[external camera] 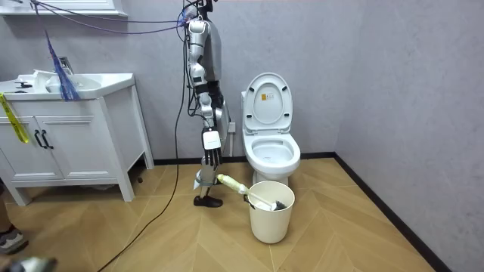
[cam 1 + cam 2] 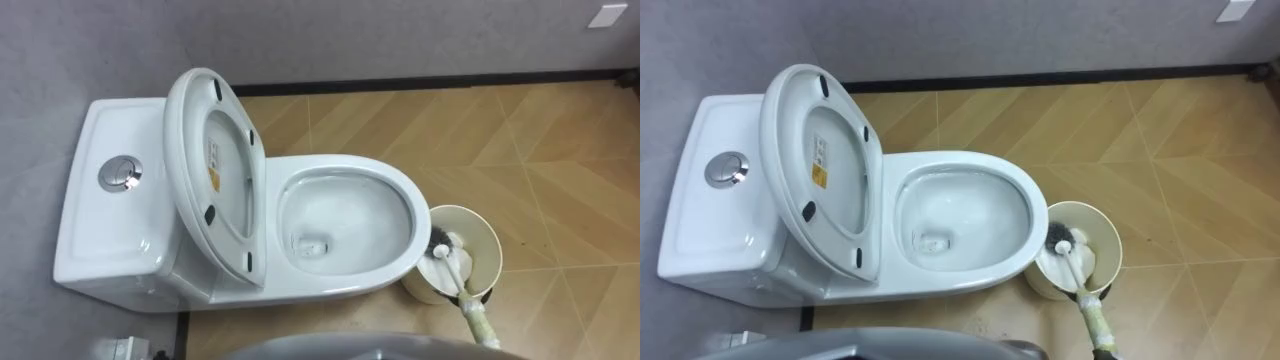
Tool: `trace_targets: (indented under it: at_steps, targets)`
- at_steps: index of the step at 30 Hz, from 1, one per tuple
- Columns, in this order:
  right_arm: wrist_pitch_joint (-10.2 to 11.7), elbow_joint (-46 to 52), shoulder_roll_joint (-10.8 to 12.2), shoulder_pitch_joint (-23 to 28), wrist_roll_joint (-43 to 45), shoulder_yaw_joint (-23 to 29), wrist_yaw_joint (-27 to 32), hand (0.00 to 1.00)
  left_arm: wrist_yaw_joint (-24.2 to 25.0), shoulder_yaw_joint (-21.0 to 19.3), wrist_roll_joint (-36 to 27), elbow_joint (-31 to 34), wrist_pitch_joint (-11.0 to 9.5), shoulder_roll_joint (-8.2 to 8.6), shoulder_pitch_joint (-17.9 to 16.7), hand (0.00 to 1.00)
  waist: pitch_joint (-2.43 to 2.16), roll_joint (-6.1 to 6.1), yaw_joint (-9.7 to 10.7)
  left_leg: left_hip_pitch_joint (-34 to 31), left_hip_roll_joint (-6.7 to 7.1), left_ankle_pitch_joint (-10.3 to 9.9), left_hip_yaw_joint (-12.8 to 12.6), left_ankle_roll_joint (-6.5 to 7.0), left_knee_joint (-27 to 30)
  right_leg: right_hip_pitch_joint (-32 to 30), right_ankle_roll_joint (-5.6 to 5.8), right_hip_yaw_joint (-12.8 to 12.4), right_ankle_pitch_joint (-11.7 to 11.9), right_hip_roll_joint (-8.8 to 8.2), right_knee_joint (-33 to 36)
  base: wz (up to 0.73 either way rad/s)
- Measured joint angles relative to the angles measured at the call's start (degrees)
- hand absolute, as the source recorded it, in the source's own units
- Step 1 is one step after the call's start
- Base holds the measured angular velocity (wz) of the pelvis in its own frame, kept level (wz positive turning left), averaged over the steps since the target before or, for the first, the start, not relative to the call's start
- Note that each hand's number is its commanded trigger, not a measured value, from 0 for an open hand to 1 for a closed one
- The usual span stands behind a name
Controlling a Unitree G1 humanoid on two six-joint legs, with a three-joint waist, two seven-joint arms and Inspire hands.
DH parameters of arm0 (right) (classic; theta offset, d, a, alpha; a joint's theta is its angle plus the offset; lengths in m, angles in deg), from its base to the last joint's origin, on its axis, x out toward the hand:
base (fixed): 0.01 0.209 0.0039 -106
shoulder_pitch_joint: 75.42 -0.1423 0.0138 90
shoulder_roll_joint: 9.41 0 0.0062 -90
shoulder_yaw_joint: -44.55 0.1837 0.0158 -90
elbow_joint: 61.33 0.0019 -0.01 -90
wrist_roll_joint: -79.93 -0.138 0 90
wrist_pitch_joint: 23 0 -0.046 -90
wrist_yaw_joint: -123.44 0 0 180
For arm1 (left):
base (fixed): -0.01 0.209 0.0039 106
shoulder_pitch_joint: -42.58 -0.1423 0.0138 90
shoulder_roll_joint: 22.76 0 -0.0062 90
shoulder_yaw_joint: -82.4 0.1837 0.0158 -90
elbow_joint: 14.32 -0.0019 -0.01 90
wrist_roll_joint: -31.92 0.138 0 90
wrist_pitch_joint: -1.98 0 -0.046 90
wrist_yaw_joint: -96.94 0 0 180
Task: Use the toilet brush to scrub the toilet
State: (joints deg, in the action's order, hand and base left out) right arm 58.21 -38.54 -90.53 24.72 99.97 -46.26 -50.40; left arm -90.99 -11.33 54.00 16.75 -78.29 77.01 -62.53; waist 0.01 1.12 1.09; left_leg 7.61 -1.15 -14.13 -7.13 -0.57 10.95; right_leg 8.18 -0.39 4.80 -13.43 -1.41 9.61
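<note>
Down by the bucket (image 2: 486,232), right hand (image 1: 212,156) hangs at the brush (image 2: 456,273) handle, grip impossible to tell; toilet (image 2: 345,166) open, scrubbing not yet begun.

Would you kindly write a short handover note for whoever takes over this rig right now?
Right hand: hangs low at the upper end of the toilet brush handle; whether it grips cannot be told.
Brush: head down in the cream bucket, handle leaning out over its rim, beside the toilet bowl.
Done: the seat is raised and the bowl is open; the robot stands at the toilet's side.
Left: lift the brush out, scrub the bowl, return the brush to the bucket.
</note>
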Motion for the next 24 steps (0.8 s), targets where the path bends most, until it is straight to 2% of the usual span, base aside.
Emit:
trace_targets:
  at_steps: [7, 19, 24]
  targets:
    - [0.02, 0.11, -0.04, -0.02, -0.03, -0.07, -0.71, 0.00, -0.08, -0.01, -0.04, 0.03, 0.21, -0.07, 0.00, 0.00, 0.00, 0.23, 0.05, -0.03, 0.00, 0.00, 0.01, 0.00, 0.02, -0.05, 0.02, -0.05, -0.01, 0.01, -0.01, 0.00]
    - [0.70, -0.02, -0.04, 0.08, -0.51, 3.33, 4.70, 0.00, -0.21, -0.02, -0.63, -0.04, 0.19, -0.06, -0.01, 0.00, -0.01, 0.82, 0.29, -0.12, -0.04, 0.00, -0.45, 0.00, 0.36, -0.01, 0.03, -0.17, -0.02, -0.06, 0.12, 0.00]
    - [1.32, 0.05, 0.00, 0.19, -3.59, 4.84, 7.76, 0.00, -0.22, -0.14, -1.19, -0.04, 0.19, -0.05, 0.02, 0.00, 0.01, 0.73, 0.23, -0.17, -0.05, 0.00, -0.43, 0.00, 0.31, 0.01, 0.03, -0.09, -0.01, 0.02, 0.13, 0.00]
